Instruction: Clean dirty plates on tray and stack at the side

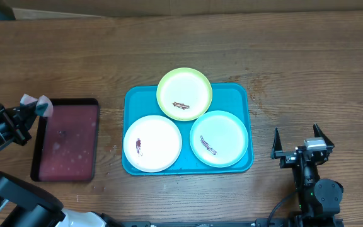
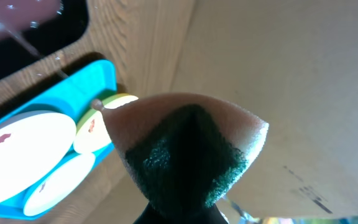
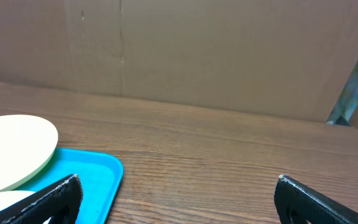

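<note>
While all three plates (image 1: 152,143) sit smeared on tray (image 1: 241,91), nothing cleaned, nothing stacked at side. Closed left gripper (image 1: 29,112) grips sponge (image 2: 188,149) by maroon tray (image 1: 66,100), well apart from plates. Empty right gripper (image 1: 297,133) wide open over surface (image 1: 295,63) right of tray. Wiping and stacking all yet to do

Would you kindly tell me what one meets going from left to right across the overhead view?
Left hand holding the sponge → maroon tray → white plate → yellow-green plate → mint plate → right hand, open.
</note>
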Robot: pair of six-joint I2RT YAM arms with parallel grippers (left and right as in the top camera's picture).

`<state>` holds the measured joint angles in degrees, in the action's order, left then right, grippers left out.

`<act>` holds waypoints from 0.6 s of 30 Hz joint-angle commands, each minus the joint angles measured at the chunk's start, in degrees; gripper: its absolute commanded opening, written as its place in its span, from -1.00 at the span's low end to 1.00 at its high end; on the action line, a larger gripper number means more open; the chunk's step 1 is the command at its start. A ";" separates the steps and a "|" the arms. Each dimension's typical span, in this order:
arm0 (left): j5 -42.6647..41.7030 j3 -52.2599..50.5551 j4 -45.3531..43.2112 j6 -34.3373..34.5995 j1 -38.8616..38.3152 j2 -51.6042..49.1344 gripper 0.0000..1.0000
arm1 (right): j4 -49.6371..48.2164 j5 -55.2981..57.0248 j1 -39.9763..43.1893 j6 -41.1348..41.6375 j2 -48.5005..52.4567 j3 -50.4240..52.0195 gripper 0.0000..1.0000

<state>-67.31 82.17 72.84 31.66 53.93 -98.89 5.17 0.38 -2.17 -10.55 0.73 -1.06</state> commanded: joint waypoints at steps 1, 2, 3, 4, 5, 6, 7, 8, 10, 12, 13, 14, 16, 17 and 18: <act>-4.11 0.63 0.00 0.68 0.46 0.52 -0.92 | -0.33 0.00 0.33 -0.02 -0.57 0.57 1.00; -4.13 0.55 0.04 0.68 0.48 0.52 -0.92 | -0.33 0.00 0.33 -0.02 -0.57 0.57 1.00; -4.13 0.48 0.04 0.68 0.48 0.52 -0.92 | -0.33 0.00 0.33 -0.02 -0.57 0.57 1.00; -4.11 0.48 0.02 0.63 0.48 0.52 -0.92 | -0.33 0.00 0.33 -0.02 -0.57 0.57 1.00; -4.13 0.48 0.04 0.52 0.48 0.52 -0.92 | -0.33 0.00 0.33 -0.02 -0.57 0.57 1.00; -4.13 0.48 0.02 0.50 0.48 0.52 -0.92 | -0.33 0.00 0.33 -0.02 -0.57 0.57 1.00; -4.13 0.48 0.02 0.50 0.48 0.52 -0.92 | -0.33 0.00 0.33 -0.02 -0.57 0.57 1.00; -4.13 0.48 0.02 0.50 0.48 0.52 -0.92 | -0.33 0.00 0.33 -0.02 -0.57 0.57 1.00; -4.13 0.48 0.00 0.50 0.48 0.52 -0.92 | -0.33 0.00 0.33 0.00 -0.57 0.57 1.00; -4.02 0.48 -0.07 0.39 0.48 0.52 -0.92 | -0.33 0.00 0.33 0.00 -0.57 0.57 1.00; -3.34 0.48 -0.35 -0.11 0.48 0.52 -0.92 | -0.33 0.00 0.33 -0.02 -0.57 0.57 1.00; -1.18 0.48 -1.27 -0.48 0.48 0.52 -0.92 | -0.33 0.00 0.33 -0.02 -0.57 0.57 1.00; 9.25 0.48 -3.52 -0.66 0.33 0.52 -0.92 | -0.33 0.00 0.33 -0.02 -0.57 0.57 1.00; 16.68 0.42 -3.87 -0.61 -0.13 0.46 -0.91 | -0.33 0.00 0.33 0.00 -0.57 0.57 1.00; 23.89 0.17 -3.93 -0.59 -0.83 0.28 -0.91 | -0.33 0.00 0.33 -0.02 -0.57 0.57 1.00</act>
<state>-60.93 82.17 69.28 31.59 53.98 -98.89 5.17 0.38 -2.17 -10.55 0.73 -1.06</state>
